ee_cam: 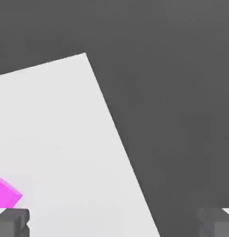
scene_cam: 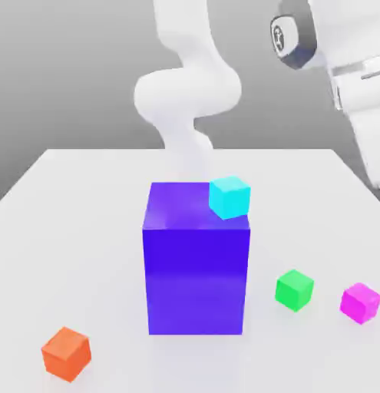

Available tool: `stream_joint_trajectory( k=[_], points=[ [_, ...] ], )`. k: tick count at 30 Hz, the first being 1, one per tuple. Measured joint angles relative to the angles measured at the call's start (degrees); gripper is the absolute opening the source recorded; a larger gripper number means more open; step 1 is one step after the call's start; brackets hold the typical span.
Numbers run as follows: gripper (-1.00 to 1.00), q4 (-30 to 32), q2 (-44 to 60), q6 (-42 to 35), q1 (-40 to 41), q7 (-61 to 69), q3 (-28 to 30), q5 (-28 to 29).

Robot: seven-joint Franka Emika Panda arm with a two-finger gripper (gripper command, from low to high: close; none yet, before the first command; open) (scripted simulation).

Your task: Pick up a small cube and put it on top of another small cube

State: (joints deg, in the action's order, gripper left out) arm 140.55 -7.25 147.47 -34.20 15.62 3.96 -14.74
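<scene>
The small magenta-pink cube rests on the white table near the exterior view's right edge. It also peeks in beside one fingertip in the hand view, as a pink cube. The bright green cube sits just to its left on the table, a short gap between them. My gripper is open, its two grey fingertips standing far apart with nothing between them. It hangs high over the table's edge. The white arm reaches in at the upper right of the exterior view.
A big blue-purple block stands in the middle of the table. A cyan cube sits tilted at its top right edge. An orange cube lies near the front on the exterior view's left. The table's edge borders dark floor.
</scene>
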Motion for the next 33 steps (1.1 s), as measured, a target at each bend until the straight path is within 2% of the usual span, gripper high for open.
stream_joint_trajectory(
  k=[5, 9, 13, 18, 19, 26, 33],
  points=[
    [0.0, 2.04, 7.59, 3.84, -5.39, 9.74, -2.06, 1.41],
    [0.0, 3.78, 13.29, 7.16, -7.98, 15.32, -3.1, 5.63],
    [0.0, 5.28, 18.73, 10.58, -10.34, 18.12, -3.41, 12.85],
    [0.0, 3.88, 27.99, 17.86, -10.94, 18.64, -3.34, 14.31],
    [-1.0, 3.57, 29.68, 19.16, -10.92, 18.77, -3.41, 14.11],
    [-1.0, 3.52, 29.93, 19.24, -10.91, 18.77, -3.42, 14.15],
    [-1.0, 6.36, 18.11, 10.3, -10.7, 20.18, -2.87, 15.08]
  ],
)
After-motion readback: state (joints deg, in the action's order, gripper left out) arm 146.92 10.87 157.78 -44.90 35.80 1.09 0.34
